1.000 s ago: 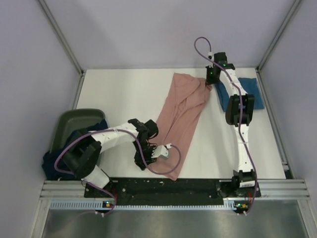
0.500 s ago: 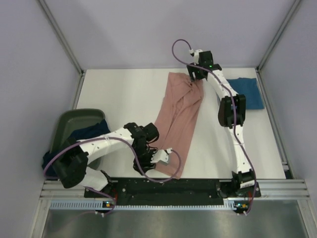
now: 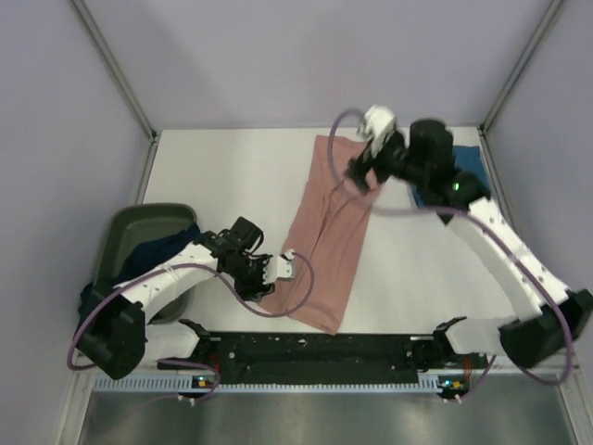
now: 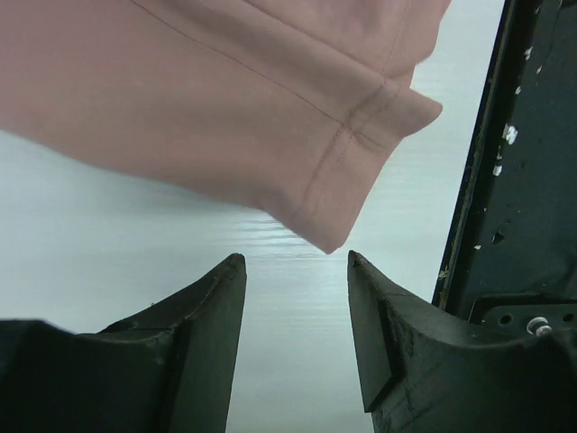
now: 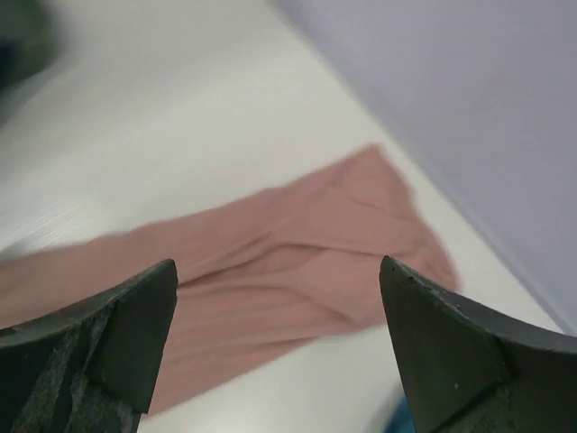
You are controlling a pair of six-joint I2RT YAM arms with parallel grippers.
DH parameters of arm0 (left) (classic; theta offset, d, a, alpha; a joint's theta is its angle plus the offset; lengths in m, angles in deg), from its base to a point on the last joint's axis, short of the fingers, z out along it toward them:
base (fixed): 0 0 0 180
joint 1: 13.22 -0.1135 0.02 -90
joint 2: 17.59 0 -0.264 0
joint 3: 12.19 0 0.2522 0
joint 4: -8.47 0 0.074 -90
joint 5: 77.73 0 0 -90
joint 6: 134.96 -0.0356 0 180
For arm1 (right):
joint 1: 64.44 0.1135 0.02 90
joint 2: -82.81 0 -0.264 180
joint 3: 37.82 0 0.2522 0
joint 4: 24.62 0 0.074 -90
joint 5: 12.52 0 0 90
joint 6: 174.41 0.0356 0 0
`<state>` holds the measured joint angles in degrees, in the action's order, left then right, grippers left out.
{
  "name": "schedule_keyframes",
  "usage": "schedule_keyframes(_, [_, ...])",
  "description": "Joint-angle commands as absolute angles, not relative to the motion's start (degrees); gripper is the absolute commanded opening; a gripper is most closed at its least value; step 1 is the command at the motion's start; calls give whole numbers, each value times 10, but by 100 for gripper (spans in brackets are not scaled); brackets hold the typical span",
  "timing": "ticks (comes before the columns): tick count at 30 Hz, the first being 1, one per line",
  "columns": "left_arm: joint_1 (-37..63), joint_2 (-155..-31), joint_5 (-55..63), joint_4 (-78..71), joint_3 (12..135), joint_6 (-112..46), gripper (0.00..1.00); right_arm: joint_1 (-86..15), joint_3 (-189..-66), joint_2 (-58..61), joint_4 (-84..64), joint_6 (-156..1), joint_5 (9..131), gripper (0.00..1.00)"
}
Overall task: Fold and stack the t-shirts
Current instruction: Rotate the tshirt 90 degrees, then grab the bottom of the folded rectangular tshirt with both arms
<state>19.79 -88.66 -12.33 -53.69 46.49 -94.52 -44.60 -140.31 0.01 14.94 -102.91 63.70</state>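
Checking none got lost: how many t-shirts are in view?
3: the pink t-shirt mid-table, the teal t-shirt far right behind the right arm, the navy t-shirt in the green bin at left. The bin may hide more.

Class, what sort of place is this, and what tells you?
Likely a robotics lab cell: plain panels enclose a white table, left arm and right arm bolted on, pink t-shirt on it.

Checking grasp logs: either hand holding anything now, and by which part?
Nothing held: left hand and right hand both open, empty; the salmon-pink cotton t-shirt lies ungripped.
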Motion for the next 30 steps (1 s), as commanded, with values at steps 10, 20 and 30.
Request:
schedule_keyframes(10, [347, -920, -103, -420, 359, -946, 41, -94, -955, 268, 188, -1131, 561, 81])
schedule_keyframes(20, [455, -764, -83, -526, 356, -957, 45, 64, -889, 238, 225, -1151, 603, 78])
schedule_keyframes(30, [457, -758, -22, -377, 303, -979, 59, 106, -845, 151, 75, -1162, 679, 62])
